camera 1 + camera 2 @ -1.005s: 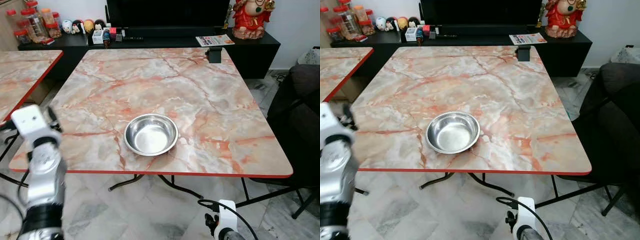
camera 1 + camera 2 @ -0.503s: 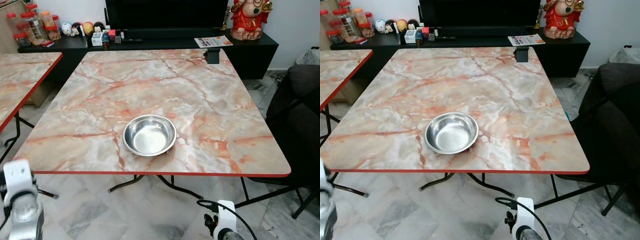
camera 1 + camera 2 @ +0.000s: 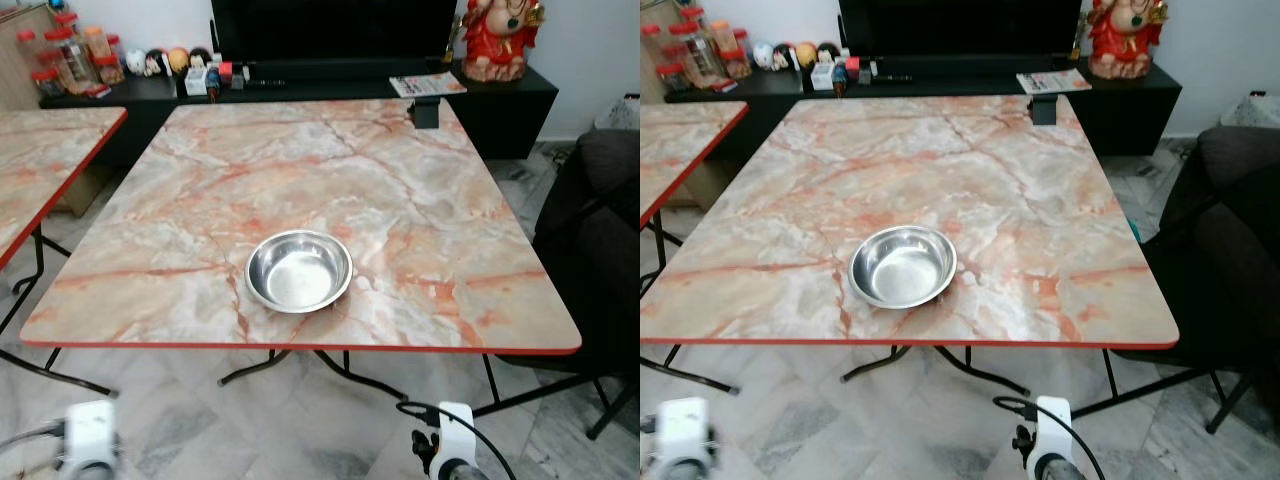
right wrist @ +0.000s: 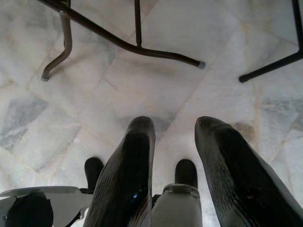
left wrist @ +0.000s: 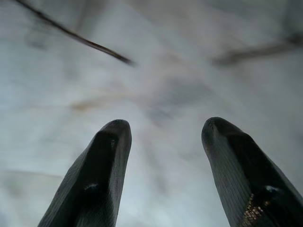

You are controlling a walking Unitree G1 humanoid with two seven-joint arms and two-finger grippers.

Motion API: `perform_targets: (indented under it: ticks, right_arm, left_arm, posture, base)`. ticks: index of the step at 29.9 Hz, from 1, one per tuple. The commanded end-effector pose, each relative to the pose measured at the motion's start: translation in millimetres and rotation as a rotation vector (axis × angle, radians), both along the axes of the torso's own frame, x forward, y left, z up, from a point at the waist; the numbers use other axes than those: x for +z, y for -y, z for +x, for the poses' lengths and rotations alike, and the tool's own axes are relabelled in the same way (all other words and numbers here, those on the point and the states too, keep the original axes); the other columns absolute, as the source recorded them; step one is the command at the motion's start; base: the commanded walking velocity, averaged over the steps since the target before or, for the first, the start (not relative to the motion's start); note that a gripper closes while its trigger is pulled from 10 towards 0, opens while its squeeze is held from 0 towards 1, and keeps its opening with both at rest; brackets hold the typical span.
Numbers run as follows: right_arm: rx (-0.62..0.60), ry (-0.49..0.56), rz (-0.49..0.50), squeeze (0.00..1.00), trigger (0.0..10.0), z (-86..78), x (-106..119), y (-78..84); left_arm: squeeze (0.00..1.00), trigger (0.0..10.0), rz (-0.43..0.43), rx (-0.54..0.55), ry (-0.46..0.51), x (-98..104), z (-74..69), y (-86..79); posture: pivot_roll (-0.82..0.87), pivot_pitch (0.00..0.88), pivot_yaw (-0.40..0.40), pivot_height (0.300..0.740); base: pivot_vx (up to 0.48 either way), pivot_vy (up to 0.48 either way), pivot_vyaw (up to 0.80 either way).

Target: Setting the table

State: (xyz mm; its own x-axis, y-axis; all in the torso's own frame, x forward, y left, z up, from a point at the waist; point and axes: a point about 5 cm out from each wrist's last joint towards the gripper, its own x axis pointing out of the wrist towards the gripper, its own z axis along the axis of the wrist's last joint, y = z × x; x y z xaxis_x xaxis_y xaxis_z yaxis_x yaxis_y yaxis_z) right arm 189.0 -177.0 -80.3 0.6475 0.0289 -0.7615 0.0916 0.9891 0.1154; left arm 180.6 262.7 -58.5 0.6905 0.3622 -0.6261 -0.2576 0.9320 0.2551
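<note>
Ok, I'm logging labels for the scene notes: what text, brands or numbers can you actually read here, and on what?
None can be read.
Leaflet on the black cabinet: red and dark print, too small to read.
Small boxes on the cabinet: markings too small.
Jars with red lids: labels blurred.
Steel bowl and marble table: no text.

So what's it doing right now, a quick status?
Left gripper open, low over the floor. Right gripper open, down by its feet. Steel bowl empty on the marble table, near the front edge. Nothing blocking.
</note>
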Motion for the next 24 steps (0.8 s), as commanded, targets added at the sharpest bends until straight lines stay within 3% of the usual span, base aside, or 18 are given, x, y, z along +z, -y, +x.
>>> perform_targets:
  ticks: [1,7,12,15,24]
  right_arm:
    - [-0.016,-0.009,-0.006,0.0,10.0,-1.9,-1,3.7]
    - [-0.017,-0.024,-0.012,0.0,10.0,-5.0,-2,5.2]
    - [-0.044,-0.033,-0.02,0.0,10.0,-6.5,-3,9.4]
    - [-0.053,-0.035,-0.026,0.0,10.0,-7.6,-3,12.6]
    - [-0.064,-0.056,-0.028,0.0,10.0,-14.0,-6,13.6]
  left_arm:
    - [0.0,10.0,-0.02,-0.033,-0.014,0,4.5,0.9]
    - [0.0,10.0,-0.13,-0.124,-0.059,-10,9.0,33.1]
    - [0.0,10.0,-0.225,-0.316,-0.14,-18,9.3,69.5]
    - [0.0,10.0,-0.203,-0.369,-0.18,-21,6.5,76.3]
    - [0.0,10.0,-0.228,-0.302,-0.215,-26,1.0,79.6]
  posture:
    - [-0.13,0.0,0.033,0.74]
    - [-0.14,0.0,0.034,0.74]
    - [-0.17,0.0,0.044,0.74]
    - [-0.17,0.0,0.044,0.74]
    - [-0.18,0.0,0.057,0.74]
  base:
    - [0.0,0.0,0.0]
    - [0.0,0.0,0.0]
    - [0.0,0.0,0.0]
    - [0.0,0.0,0.0]
    - [0.0,0.027,0.0]
